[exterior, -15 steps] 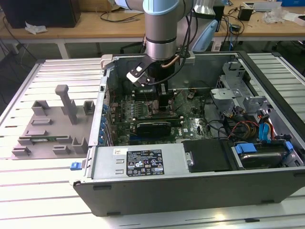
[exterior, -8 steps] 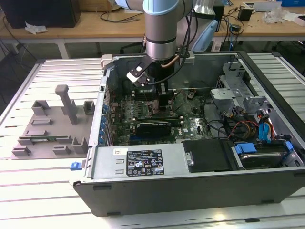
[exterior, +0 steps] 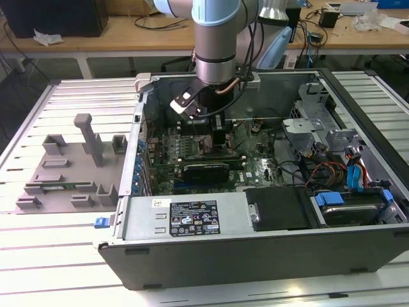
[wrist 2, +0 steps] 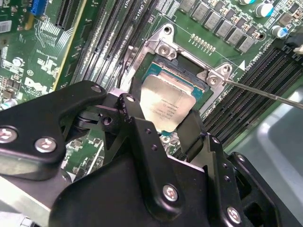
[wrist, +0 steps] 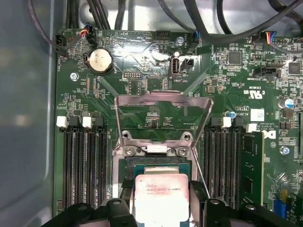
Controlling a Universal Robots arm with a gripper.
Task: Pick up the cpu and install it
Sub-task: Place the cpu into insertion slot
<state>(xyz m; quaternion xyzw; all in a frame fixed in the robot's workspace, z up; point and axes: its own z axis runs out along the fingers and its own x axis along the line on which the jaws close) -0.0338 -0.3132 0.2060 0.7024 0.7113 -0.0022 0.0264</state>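
The cpu (wrist 2: 166, 105), a small square chip with a silvery top plate, sits between the black fingers (wrist 2: 134, 116) of my gripper (wrist 2: 163, 120), which is shut on its edges. It hangs just over the open metal-framed socket (wrist 2: 189, 71) on the green motherboard. In the first wrist view the cpu (wrist: 161, 196) overlaps the socket's near side (wrist: 158, 165), and the socket's load plate (wrist: 163, 118) stands swung up behind it. In the exterior view the gripper (exterior: 216, 144) reaches down inside the open computer case (exterior: 192, 256), over the board.
Memory slots (wrist: 85, 161) flank the socket, with one module (wrist: 251, 165) seated. A thin lever rod (wrist 2: 265, 92) juts out beside the socket. A long black card (exterior: 204, 171), the power supply (exterior: 185, 217) and cables (exterior: 319, 173) crowd the case. A grey tray (exterior: 70, 173) lies at the exterior view's left.
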